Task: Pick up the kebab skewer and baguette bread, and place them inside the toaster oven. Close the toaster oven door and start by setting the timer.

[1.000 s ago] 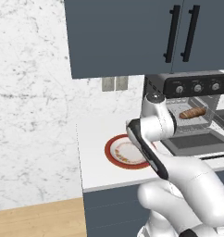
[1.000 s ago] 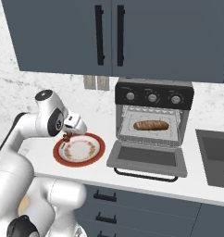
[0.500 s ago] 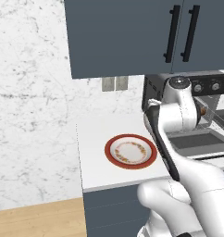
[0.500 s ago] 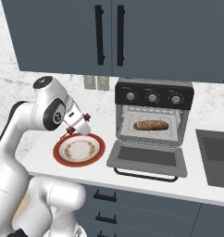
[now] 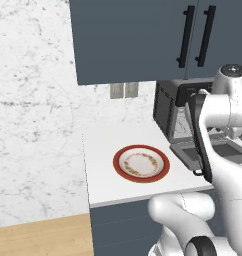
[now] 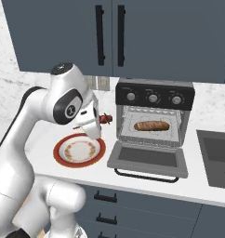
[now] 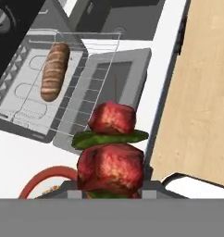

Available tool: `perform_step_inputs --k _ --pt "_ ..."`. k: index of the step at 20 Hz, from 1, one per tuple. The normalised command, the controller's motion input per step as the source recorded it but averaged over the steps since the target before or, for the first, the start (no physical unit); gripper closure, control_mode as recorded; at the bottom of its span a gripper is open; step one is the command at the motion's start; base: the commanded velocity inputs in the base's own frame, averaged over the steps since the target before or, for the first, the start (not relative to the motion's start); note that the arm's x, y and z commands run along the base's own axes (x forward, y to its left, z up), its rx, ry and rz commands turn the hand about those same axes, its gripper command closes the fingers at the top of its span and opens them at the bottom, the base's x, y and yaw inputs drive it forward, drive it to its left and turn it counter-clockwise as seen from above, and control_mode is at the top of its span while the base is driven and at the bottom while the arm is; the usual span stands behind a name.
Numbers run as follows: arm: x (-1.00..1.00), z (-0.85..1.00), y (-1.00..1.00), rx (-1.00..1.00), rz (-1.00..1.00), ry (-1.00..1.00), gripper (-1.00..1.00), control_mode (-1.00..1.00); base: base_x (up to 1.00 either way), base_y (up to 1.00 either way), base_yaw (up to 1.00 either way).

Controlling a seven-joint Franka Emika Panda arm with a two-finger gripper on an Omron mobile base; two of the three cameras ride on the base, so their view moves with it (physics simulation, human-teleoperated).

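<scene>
above the white table (image 6: 147,179), between the plate and the oven, your pincer (image 6: 101,122) is clamped on the kebab skewer (image 7: 112,150), a thin stick threaded with glossy dark red chunks and a flat green slice, held up off the table. you can see the round plate (image 5: 141,164), red-rimmed with a speckled pale centre, lying bare on the smooth white surface. just beside it stands the toaster oven (image 6: 154,118), boxy and black, with three silver knobs along its top panel. the toaster oven door (image 6: 148,159) hangs dropped flat, grey-framed with dark glass and a black bar handle. on the wire rack inside lies the baguette bread (image 6: 152,126), a long golden-brown loaf with a scored crust.
</scene>
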Motion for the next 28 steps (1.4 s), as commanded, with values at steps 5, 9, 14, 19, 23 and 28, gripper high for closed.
perform_step_inputs --k 5,9,14,19,23,28 --pt "0.0 0.23 -0.71 0.19 -0.45 -0.02 1.0 -1.0 0.0 0.0 0.0" --pt "0.08 0.07 -0.71 0.19 -0.31 -0.04 1.0 -1.0 0.0 0.0 0.0" --pt "0.21 0.0 -0.57 0.12 -0.14 0.0 1.0 -1.0 0.0 0.0 0.0" --pt "0.48 -0.24 -0.17 0.0 0.02 0.0 1.0 -1.0 0.0 0.0 0.0" --pt "0.65 -0.34 -0.07 0.0 0.24 -0.01 1.0 -1.0 0.0 0.0 0.0" --pt "0.76 -0.34 -0.01 0.0 0.29 0.0 1.0 -1.0 0.0 0.0 0.0"
